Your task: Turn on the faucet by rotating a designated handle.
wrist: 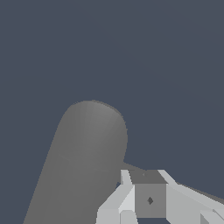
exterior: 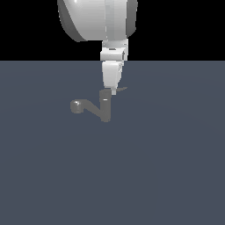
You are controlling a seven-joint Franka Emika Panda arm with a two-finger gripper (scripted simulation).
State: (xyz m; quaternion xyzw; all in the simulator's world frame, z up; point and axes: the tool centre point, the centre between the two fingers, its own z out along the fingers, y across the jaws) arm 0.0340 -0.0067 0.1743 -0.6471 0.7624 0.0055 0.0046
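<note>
Flat slate-blue floor [exterior: 167, 176], plain black bkgd [exterior: 26, 26]

Flat slate-blue floor [exterior: 167, 176], black backdrop [exterior: 26, 26]

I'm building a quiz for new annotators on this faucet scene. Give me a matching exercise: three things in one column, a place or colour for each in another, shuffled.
Things:
1. round nozzle head of the dull grey metal faucet
2. thin flat grey lever handle
3. white gripper

Descriptions:
A. comes down from above onto the faucet's top
B. at the exterior view's left end of the slanted spout
C. sticks out toward the exterior view's right from the faucet's top

Pairs: 1-B, 2-C, 3-A
</note>
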